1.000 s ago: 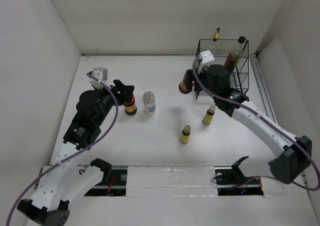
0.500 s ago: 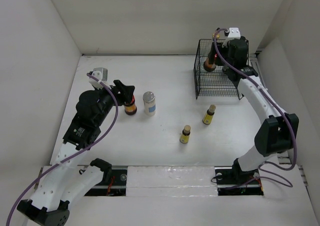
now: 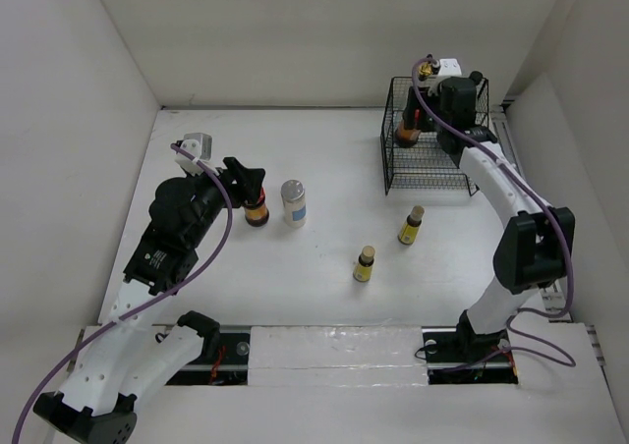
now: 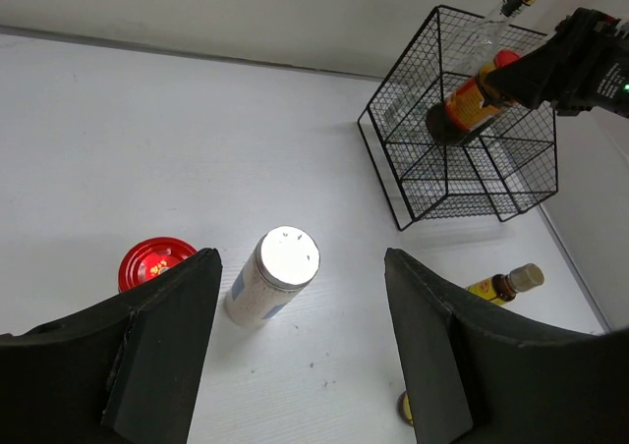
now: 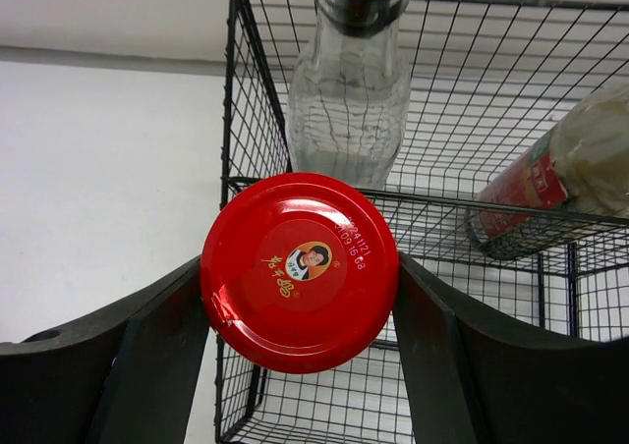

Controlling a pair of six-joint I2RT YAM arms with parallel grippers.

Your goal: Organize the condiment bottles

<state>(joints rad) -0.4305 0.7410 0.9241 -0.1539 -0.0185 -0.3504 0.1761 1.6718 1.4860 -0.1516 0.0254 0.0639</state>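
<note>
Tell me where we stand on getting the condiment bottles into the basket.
Done: gold-capped bottle and red-labelled bottle sit in the wire basket. In hand: the right gripper grips a red-lidded jar at the basket, not released. Left on the table: second red-lidded jar, silver-lidded shaker, two yellow bottles.

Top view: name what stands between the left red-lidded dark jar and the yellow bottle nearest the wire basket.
The silver-lidded white shaker, close beside the red-lidded jar; beyond it, bare white table, seen in the top view.
</note>
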